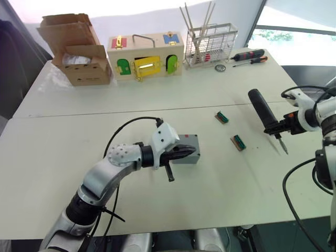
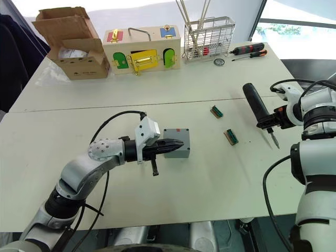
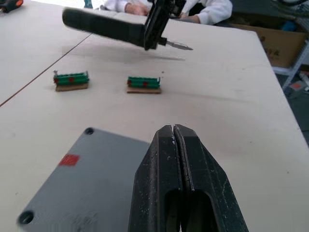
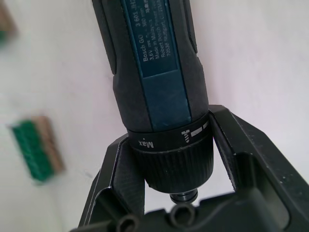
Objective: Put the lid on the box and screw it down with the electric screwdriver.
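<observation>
The grey box [image 1: 187, 156] stands mid-table with the flat grey lid [image 3: 87, 188] lying on top of it; the lid carries a small red sticker and corner holes. My left gripper [image 3: 173, 128] is shut with nothing between its fingers, its tips over the near part of the lid [image 1: 188, 140]. Off to the right, my right gripper [image 1: 278, 126] is shut on the electric screwdriver [image 1: 262, 109], clamping its collar [image 4: 169, 150] just above the table. The driver is tilted, with its thin bit pointing down toward the near right.
Two green terminal blocks [image 1: 221, 117] [image 1: 238, 142] lie between the box and the driver. Along the far edge stand a cardboard carton [image 1: 79, 50], a wooden latch box [image 1: 145, 55], a wire rack [image 1: 211, 44] and hand screwdrivers [image 1: 249, 55]. A person's sleeves [image 3: 212, 9] rest beyond the table.
</observation>
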Controlling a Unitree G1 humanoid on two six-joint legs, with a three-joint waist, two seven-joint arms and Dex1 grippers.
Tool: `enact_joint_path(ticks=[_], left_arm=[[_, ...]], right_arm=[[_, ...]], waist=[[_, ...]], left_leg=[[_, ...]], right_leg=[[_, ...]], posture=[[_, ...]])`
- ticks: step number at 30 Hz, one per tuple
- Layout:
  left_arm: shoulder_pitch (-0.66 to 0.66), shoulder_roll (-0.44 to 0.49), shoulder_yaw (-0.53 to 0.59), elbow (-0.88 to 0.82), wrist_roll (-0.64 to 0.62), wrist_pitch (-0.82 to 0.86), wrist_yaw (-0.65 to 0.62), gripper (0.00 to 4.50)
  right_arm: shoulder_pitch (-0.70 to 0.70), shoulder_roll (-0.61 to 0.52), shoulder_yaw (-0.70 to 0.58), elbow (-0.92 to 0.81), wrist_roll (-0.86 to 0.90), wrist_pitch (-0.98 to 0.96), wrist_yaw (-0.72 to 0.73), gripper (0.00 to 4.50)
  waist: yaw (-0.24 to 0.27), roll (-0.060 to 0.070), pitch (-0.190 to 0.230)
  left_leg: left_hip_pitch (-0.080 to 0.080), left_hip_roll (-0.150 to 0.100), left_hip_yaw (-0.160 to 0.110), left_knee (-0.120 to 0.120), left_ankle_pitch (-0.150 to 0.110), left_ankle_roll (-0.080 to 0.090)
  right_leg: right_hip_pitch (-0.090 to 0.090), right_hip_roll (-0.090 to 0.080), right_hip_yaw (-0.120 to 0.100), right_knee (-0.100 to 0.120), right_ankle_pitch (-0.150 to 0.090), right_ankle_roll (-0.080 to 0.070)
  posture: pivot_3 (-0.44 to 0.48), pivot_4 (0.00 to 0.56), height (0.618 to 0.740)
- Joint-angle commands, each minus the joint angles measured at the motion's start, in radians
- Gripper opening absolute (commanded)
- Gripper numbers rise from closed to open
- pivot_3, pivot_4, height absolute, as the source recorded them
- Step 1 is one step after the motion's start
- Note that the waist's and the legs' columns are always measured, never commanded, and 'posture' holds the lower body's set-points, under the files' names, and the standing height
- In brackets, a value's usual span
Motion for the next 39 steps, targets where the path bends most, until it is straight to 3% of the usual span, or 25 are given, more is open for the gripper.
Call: enact_joint_path(ticks=[1,6,12,14,19,26,36,37,39], left_arm=[[-0.031,-0.002,0.014,-0.003,-0.014,-0.015,-0.028,0.0],[-0.03,-0.005,0.009,-0.007,-0.012,-0.008,-0.035,0.0],[-0.016,-0.005,0.005,-0.023,-0.01,0.004,-0.026,0.0],[-0.011,-0.004,0.005,-0.027,-0.009,0.006,-0.022,0.0],[-0.009,-0.007,0.006,-0.028,-0.007,0.008,-0.015,0.0],[-0.002,-0.018,-0.006,-0.023,0.008,-0.001,0.005,0.0],[0.015,-0.025,-0.007,-0.02,0.013,-0.006,0.024,0.0],[0.016,-0.026,-0.007,-0.019,0.014,-0.007,0.024,0.0],[0.016,-0.027,-0.007,-0.018,0.016,-0.008,0.024,0.0]], right_arm=[[0.122,-0.058,0.025,-0.128,-0.005,-0.018,0.122,1.88],[0.247,-0.123,0.045,-0.309,-0.001,-0.009,0.242,1.88],[0.27,-0.124,0.052,-0.351,-0.018,0.025,0.236,1.88],[0.27,-0.119,0.062,-0.352,-0.028,0.024,0.23,2.85],[0.246,-0.101,0.071,-0.322,-0.044,0.009,0.198,4.47],[0.106,-0.014,0.095,-0.147,-0.078,0.017,0.172,4.47],[0.082,0.066,0.127,-0.065,-0.129,-0.029,0.123,4.47],[0.083,0.075,0.13,-0.068,-0.137,-0.038,0.109,3.94],[0.083,0.084,0.132,-0.071,-0.147,-0.048,0.093,3.43]], waist=[[0.015,0.0,0.0],[0.017,0.0,0.0],[0.014,0.0,0.0],[0.015,0.0,0.0],[0.016,-0.001,-0.001],[-0.002,-0.001,-0.001],[-0.009,-0.01,-0.006],[-0.01,-0.012,-0.007],[-0.01,-0.014,-0.009]], left_leg=[[-0.001,0.0,0.0,0.001,0.0,0.0],[0.001,-0.002,0.0,0.005,0.0,0.0],[0.001,-0.001,0.0,0.003,0.0,0.0],[0.001,-0.001,0.0,0.003,0.0,0.0],[0.002,-0.001,0.0,0.005,0.0,0.0],[0.002,-0.001,0.0,0.004,0.0,0.0],[0.003,0.0,0.0,0.003,0.0,0.0],[0.003,0.0,0.0,0.003,0.0,0.0],[0.003,0.0,0.0,0.003,0.0,0.0]], right_leg=[[0.001,0.0,0.0,0.0,0.0,0.0],[0.004,-0.001,0.001,0.0,0.0,0.0],[0.003,0.0,0.001,0.001,0.0,0.0],[0.003,0.0,0.001,0.001,0.0,0.0],[0.005,-0.001,0.001,0.0,0.0,0.0],[0.005,-0.001,0.001,0.0,0.0,0.0],[0.005,0.0,0.001,0.0,0.0,0.0],[0.005,0.0,0.001,0.0,0.0,0.0],[0.006,-0.001,0.001,0.0,0.0,0.0]], posture=[[0.0,0.15,0.734],[0.0,0.15,0.734],[0.0,0.15,0.734],[0.0,0.15,0.734],[0.0,0.15,0.734],[0.0,0.15,0.734],[0.0,0.15,0.734],[0.0,0.15,0.734],[0.0,0.15,0.734]])
